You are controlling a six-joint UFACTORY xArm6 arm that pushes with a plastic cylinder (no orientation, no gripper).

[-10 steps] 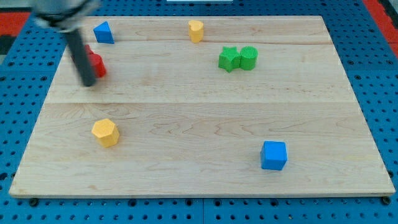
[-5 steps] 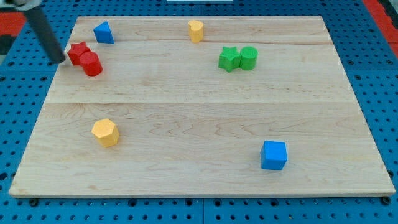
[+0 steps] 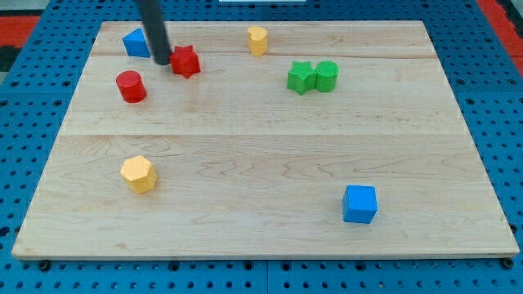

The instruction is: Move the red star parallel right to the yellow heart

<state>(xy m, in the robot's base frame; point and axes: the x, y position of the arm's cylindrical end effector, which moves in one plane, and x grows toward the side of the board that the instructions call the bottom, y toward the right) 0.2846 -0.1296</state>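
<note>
Red star [image 3: 186, 60] seemingly touches my tip [image 3: 163, 61] on its left

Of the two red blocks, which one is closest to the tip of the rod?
The red star: it sits right against my tip, on its right in the view. The red cylinder stands apart, lower left.

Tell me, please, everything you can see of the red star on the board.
The red star is a small chunky block, evenly red, with a matte painted look and blunt points. It lies flat on the wooden board, near the view's top left. My tip is right against its left side, touching it or very nearly so. The red cylinder stands apart, lower left of it; the yellow heart is off to its right, slightly higher. Nothing else touches the star.
</note>
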